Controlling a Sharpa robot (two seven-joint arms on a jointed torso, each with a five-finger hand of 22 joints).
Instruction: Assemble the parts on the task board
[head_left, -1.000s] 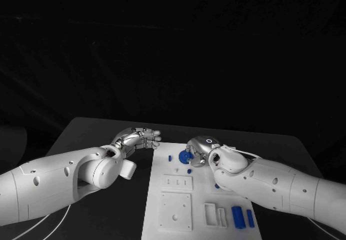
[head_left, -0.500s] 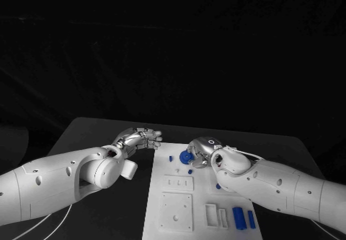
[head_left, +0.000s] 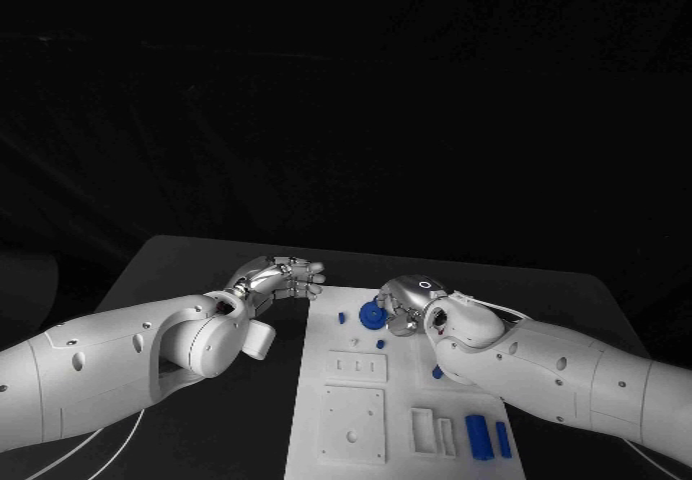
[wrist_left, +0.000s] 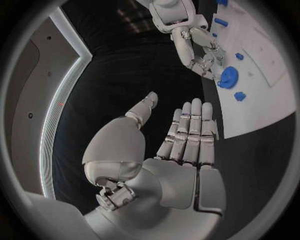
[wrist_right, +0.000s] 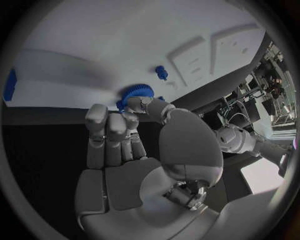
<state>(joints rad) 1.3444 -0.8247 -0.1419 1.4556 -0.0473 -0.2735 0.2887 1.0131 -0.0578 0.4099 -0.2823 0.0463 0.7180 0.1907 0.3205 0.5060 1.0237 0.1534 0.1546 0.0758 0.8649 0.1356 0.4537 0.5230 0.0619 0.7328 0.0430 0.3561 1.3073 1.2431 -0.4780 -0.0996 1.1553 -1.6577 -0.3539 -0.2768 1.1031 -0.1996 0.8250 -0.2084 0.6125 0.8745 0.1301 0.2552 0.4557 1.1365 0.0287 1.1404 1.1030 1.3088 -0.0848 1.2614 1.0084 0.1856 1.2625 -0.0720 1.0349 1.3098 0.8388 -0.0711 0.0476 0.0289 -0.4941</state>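
Blue gear (head_left: 372, 315) sits at far end of task board (head_left: 353, 420); our right hand (head_left: 408, 305) is beside it, not pinching it. Vs 1 s ago, hand and forearm crept slightly right, gear barely moved, so we judge the hand is drawing away from it. Left hand (head_left: 281, 276) stays loosely curled, holding nothing, above the worktop (head_left: 173, 270) beside the board.
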